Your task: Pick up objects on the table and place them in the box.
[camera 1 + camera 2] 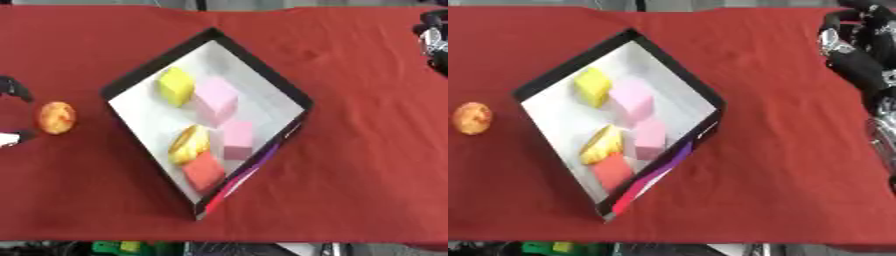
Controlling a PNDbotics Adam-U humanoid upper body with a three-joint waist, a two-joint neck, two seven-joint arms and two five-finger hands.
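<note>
A box (140,75) is set cornerwise at the middle of the table (367,150). Five items are held inside: two blocks (176,86) (216,99) toward the far corner, a third block (238,140) nearer, a wedge-shaped piece (189,145) to its left, and a block (204,171) nearest. A round item (56,117) lies on the table left of the box, apart from it.
</note>
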